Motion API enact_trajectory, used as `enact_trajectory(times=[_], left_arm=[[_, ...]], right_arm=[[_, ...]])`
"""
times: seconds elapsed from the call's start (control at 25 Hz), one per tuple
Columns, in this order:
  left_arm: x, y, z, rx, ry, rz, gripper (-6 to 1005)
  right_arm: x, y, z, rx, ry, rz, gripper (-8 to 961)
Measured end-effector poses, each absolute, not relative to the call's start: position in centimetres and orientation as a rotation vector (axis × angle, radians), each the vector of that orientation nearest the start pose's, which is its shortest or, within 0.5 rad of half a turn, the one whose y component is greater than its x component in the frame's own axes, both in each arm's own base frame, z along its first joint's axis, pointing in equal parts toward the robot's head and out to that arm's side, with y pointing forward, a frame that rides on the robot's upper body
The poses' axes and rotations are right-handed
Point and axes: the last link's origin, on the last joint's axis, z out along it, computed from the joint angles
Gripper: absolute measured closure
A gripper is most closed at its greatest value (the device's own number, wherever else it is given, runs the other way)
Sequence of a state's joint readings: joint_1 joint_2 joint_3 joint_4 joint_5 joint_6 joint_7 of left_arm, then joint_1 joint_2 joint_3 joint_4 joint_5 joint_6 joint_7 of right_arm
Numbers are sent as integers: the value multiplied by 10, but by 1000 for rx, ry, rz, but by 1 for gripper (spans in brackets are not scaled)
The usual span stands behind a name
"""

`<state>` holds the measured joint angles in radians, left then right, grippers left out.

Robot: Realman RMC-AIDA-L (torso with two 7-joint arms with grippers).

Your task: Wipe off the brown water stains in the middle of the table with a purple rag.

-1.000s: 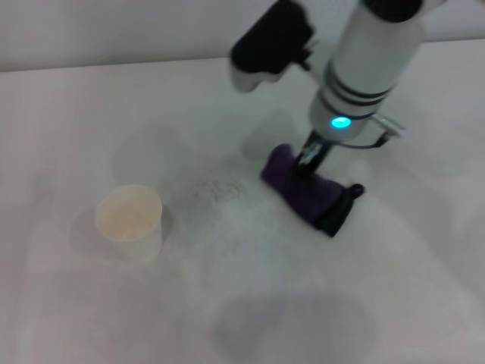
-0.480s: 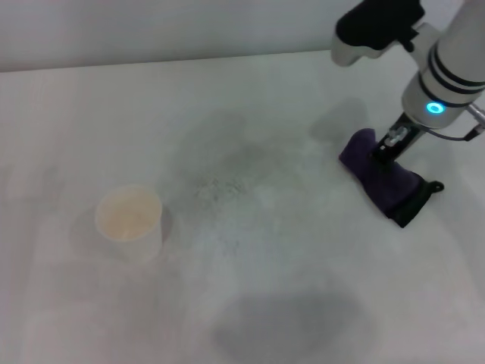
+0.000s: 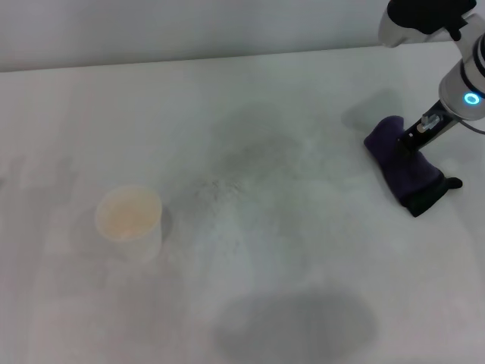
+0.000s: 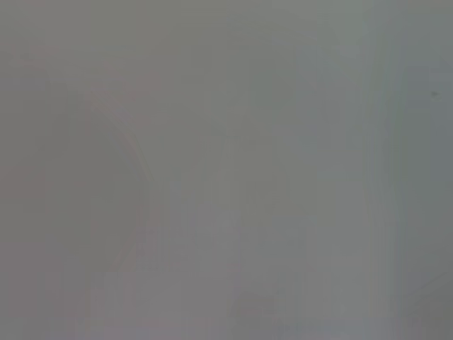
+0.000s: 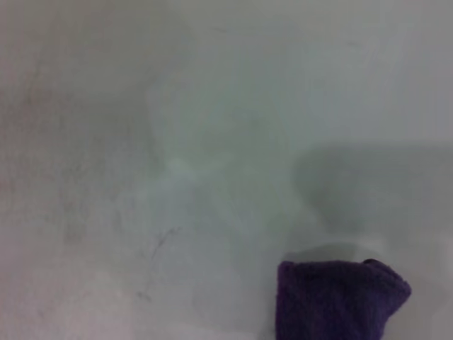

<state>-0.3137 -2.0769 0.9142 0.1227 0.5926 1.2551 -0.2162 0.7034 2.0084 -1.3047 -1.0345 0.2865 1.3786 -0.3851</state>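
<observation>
— Table (image 3: 250, 303) first, what does it look like?

— Big, flat and pale grey-white. It has faint grey speckled smudges (image 3: 220, 189) near the middle. A soft dark shadow lies on the near part. A plain pale wall runs along the far edge.

— Any cups or bowls?

— One white paper cup (image 3: 129, 221) stands upright on the left side, well apart from everything else. The inside looks light tan, but I cannot tell if anything is in it.

— Where is the purple rag (image 3: 404, 167)?

— Far over on the right side, lying bunched on the table. It has a black edge with a little black loop at the near end. The right wrist view shows one purple corner of it (image 5: 336, 301) on the bare top.

— And the robot's hand?

— The right gripper (image 3: 415, 142) reaches down from the right and is pinching the top of the rag. The left one is not in sight.

— Do you see brown water stains?

— No brown spot that I can tell.
</observation>
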Motion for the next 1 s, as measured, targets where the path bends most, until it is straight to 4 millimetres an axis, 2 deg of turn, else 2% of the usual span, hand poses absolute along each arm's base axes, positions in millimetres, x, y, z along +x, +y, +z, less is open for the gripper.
enact_trajectory(times=[0.24,0.44,0.56,0.8,1.0], left_arm=[[-374,292,24,-1569,-457,-578,120],[-373,292,24,-1572,-455,-578,121],[-373,292,24,-1576,-449,-574,121],[-371,295,23,-1588,-440,-575,122],[-372,295,24,-1587,-437,-569,122]], right_arm=[[252,393,21,-2189,1173,-694,733],[250,394,18,-2206,1184,-651,713],[250,396,21,-2204,1195,-588,701],[263,398,38,-2187,1185,-437,530],[283,399,54,-2177,1108,-219,530]])
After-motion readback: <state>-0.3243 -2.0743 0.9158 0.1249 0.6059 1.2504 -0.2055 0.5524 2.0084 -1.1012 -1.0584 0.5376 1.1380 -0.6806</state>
